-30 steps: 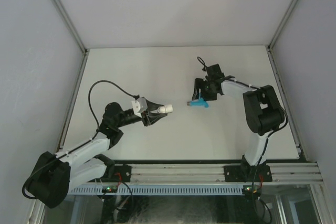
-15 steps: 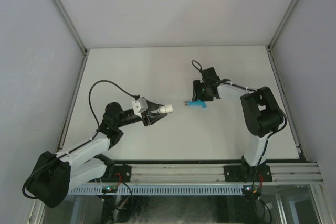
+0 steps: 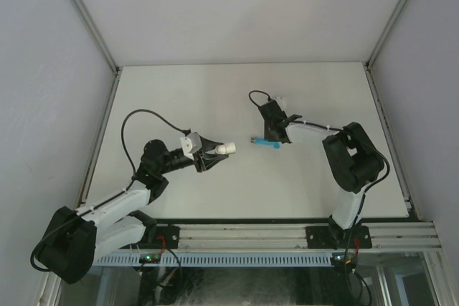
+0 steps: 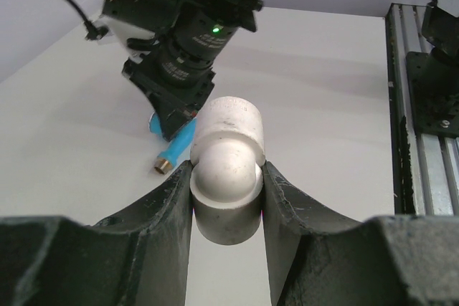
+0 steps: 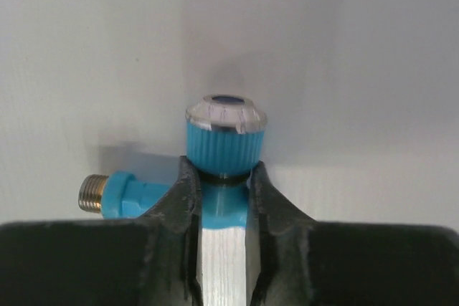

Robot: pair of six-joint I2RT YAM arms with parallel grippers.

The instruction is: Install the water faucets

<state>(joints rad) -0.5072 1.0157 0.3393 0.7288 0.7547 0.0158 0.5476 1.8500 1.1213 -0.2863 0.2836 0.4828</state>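
Caught between my two arms: my right gripper (image 5: 221, 184) is pressed shut on the blue water faucet (image 5: 222, 157), pinching its body just below the ribbed top handle (image 5: 226, 116), which stands beyond my fingertips, while the metal threaded end (image 5: 92, 193) juts out sideways to the left of my fingers, free of any contact. Whether the faucet rests on the white table (image 3: 186, 91) beneath my fingers or hangs just above it, I cannot tell. My left gripper (image 4: 226, 177) is clamped on the white-grey pipe fitting (image 4: 228, 130), squeezing its rounded part from both sides, with its end sticking out past my fingertips towards the faucet; from there the faucet lies ahead and a little to the left, near but apart, with open table between the two parts. I judge the faucet light and stiff, a moulded plastic piece with a smooth body that could twist or slip in a two-finger pinch. The ribbed handle offers better purchase, yet it would probably turn. Holding the body close under the handle looks the soundest, since it leaves the thread clear. The thread itself seems the delicate point: brought in crooked, it could cross-thread in the fitting.
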